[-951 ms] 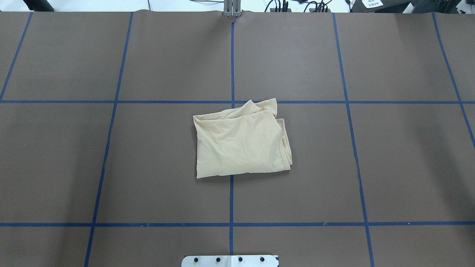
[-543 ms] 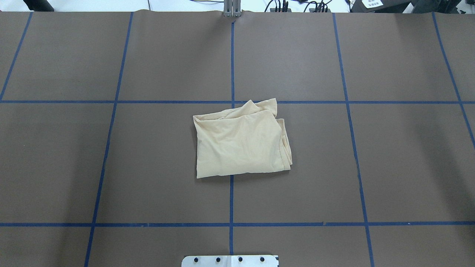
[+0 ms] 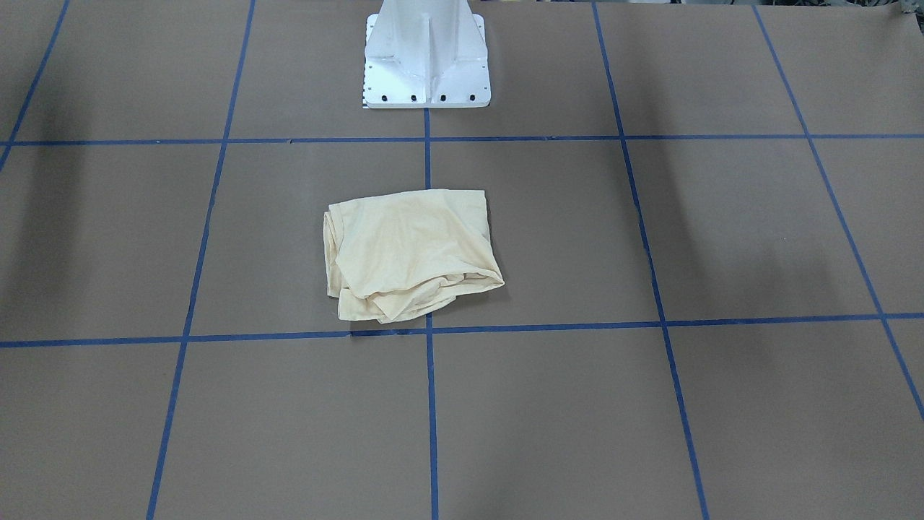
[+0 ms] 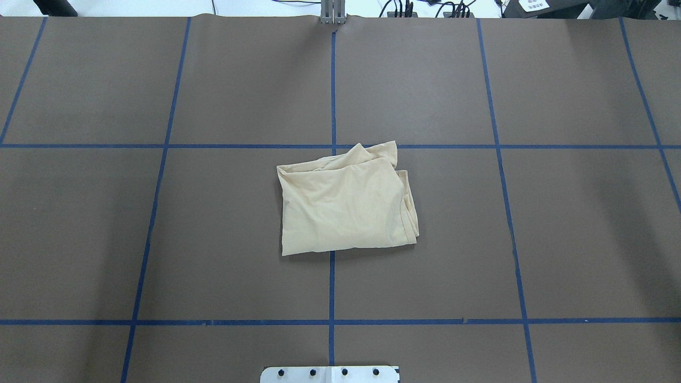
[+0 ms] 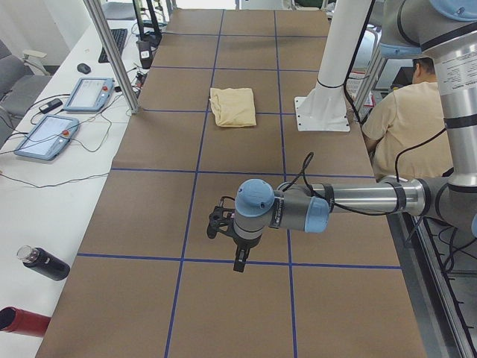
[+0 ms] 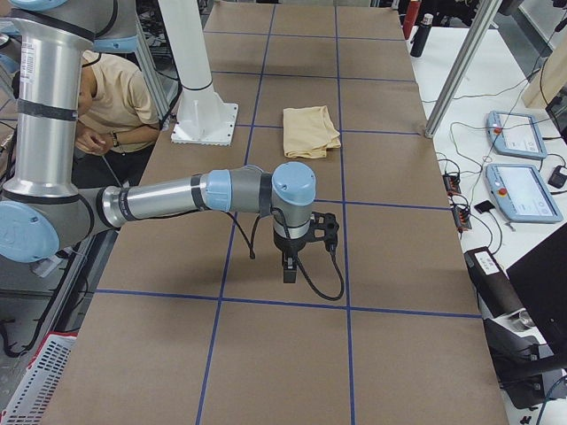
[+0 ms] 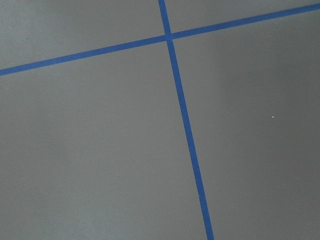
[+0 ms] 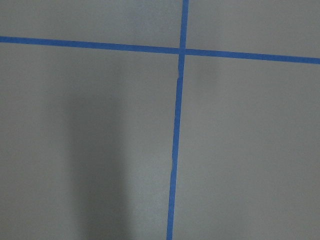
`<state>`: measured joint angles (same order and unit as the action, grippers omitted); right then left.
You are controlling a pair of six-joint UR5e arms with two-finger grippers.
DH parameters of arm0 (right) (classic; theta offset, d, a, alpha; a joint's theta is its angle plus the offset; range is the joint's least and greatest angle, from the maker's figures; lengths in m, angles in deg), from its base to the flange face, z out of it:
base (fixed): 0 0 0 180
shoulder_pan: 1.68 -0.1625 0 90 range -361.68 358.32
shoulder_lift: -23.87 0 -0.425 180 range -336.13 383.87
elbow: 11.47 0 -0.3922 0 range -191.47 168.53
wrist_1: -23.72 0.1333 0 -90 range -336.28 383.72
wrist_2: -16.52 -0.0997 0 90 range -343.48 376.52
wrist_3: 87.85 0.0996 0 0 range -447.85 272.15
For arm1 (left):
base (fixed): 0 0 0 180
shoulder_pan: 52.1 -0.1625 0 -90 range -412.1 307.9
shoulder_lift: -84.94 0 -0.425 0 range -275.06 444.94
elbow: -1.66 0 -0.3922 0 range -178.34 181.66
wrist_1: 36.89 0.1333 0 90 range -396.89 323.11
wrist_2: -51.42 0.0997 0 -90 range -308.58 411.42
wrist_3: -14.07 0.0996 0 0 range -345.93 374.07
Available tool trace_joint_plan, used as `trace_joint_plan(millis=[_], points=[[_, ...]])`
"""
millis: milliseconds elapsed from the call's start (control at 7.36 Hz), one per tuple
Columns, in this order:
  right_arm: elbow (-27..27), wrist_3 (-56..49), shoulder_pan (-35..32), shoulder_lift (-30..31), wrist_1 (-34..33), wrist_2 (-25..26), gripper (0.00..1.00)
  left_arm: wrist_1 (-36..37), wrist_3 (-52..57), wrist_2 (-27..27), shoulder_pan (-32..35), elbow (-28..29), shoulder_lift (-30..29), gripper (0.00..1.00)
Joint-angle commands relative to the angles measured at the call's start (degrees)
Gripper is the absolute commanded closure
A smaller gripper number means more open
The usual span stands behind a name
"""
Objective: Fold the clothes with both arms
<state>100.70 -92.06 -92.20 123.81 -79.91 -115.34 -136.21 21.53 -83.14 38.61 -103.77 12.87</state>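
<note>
At the middle of the brown counter [image 4: 213,80]: a pale cream-yellow T-shirt [image 4: 346,205], folded into a rough rectangle. Laid across the centre line of blue tape [image 4: 332,96], with its far corner reaching the cross line. Loose, rumpled layers along the far edge and the robot's right side. Near edge and left edge smooth and flat. Well apart from both arms, touched by neither. On the robot's side, beyond the next cross line, the white pedestal [image 3: 426,58].

Visible only from the counter's ends: left arm [image 5: 358,201] stretched level over the left end of the counter. Left fingers [image 5: 238,262] pointing straight down, clear of the surface. Right arm [image 6: 168,199] out the same way over the right end. Right fingers [image 6: 289,268] also pointing down above the paper. Released or clenched: cannot tell for either pair from these angles. Below each wrist camera, only brown paper and a crossing of tape.

Off the counter: a seated person [image 5: 406,123] in a pale yellow top beside the pedestal. On the white side bench, what look like two tablets [image 5: 89,93] with red buttons. Nearer the camera on that bench, a dark bottle [image 5: 43,262] standing upright.
</note>
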Motion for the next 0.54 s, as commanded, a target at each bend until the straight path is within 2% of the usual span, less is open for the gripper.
trace_joint_plan(millis=[0, 407], points=[[0.15, -0.01, -0.1, 0.18, 0.0, 0.2, 0.0, 0.0, 0.01, 0.0, 0.0, -0.04, 0.0, 0.0], [0.15, 0.08, -0.01, 0.26, 0.0, 0.11, 0.0, 0.0, 0.01, 0.0, 0.0, -0.12, 0.0, 0.0]])
